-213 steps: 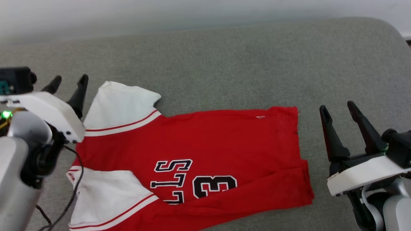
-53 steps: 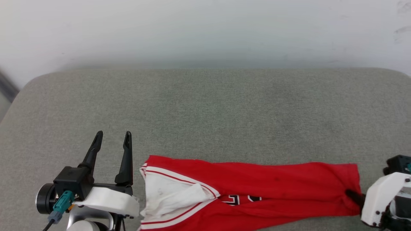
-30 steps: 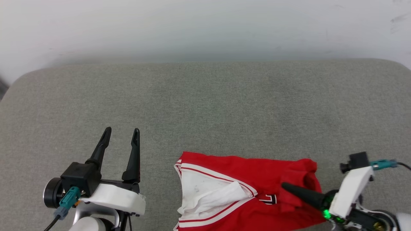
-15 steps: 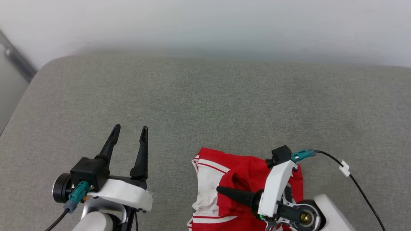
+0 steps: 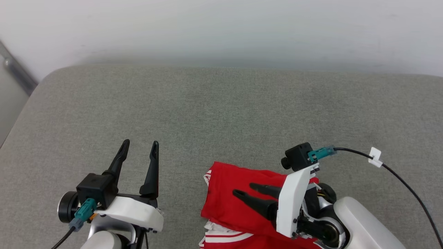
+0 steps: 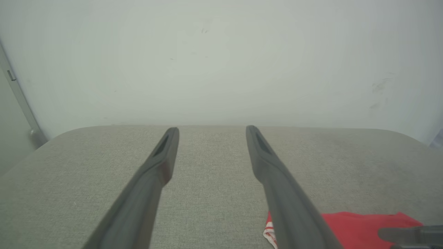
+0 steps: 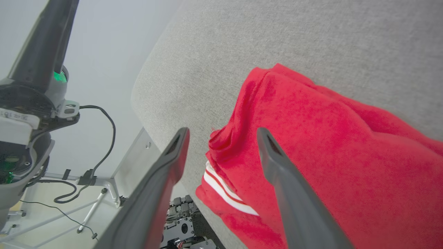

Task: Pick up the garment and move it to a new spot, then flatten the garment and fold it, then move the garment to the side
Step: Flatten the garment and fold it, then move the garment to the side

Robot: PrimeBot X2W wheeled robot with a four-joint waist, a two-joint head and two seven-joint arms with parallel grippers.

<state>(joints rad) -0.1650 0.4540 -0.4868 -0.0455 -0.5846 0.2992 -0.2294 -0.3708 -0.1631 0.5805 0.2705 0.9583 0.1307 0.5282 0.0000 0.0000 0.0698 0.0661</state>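
Observation:
The garment (image 5: 228, 207), a red jersey with red-white stripe trim, lies folded over itself near the front edge of the grey cushion (image 5: 221, 110). My right gripper (image 5: 243, 189) hovers just above its top red layer, fingers pointing left, open and holding nothing. In the right wrist view the right gripper (image 7: 223, 131) stands open over the left edge of the garment (image 7: 328, 138), where the stripe trim (image 7: 225, 190) peeks out underneath. My left gripper (image 5: 141, 143) is open and empty, left of the garment and apart from it. In the left wrist view the left gripper (image 6: 211, 129) is over bare cushion, with the garment (image 6: 356, 228) at the lower right.
A pale wall (image 5: 221, 27) rises right behind the cushion. A black cable with a white tag (image 5: 375, 154) trails from my right wrist across the cushion's right side. The cushion's left corner (image 5: 45, 79) rounds off beside a metal rail (image 5: 15, 74).
My right gripper carried the garment's right end leftward over the rest, folding it, then opened and let it go. The left gripper stayed open. The camera has shifted.

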